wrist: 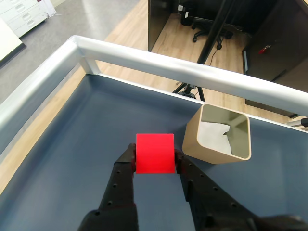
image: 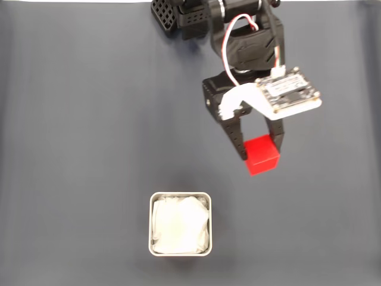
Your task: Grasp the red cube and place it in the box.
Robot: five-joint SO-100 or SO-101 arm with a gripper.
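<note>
So, status at this moment:

Cube: small bright red matte plastic-looking cube (wrist: 154,153), pinched between the two black fingers of the black two-finger gripper (wrist: 154,161); side faces flat against the finger pads, top face clear.
Cube vs box: in the fixed view the cube (image: 262,154) sits up and to the right of the small square pale grey-white box with rounded corners (image: 180,223), well apart from it, not over the opening. In the wrist view the box (wrist: 219,134) is just right of the cube and a bit further from the camera.
Height: can't tell for sure whether the cube is off the dark blue-grey table mat (image: 71,149); looks lifted or barely lifted, judgement only.
Handling: likely light and rigid, so no crush risk. Matte faces should give decent friction. Parallel flat faces suit the grip; hold looks centred on opposite sides, so little twist expected.
Risk: a small cube can pivot between narrow pads if bumped on the box rim.
Box: thin rim, white wrinkly paper-like lining inside (image: 178,226); probably light, could slide if nudged.
Arm pose: gripper (image: 259,156) reaches down-frame from the base at the top of the fixed view, fingers pointing toward the box side, wrist camera board riding on top.
Next: needs travel toward the box, then release over the lining.
</note>
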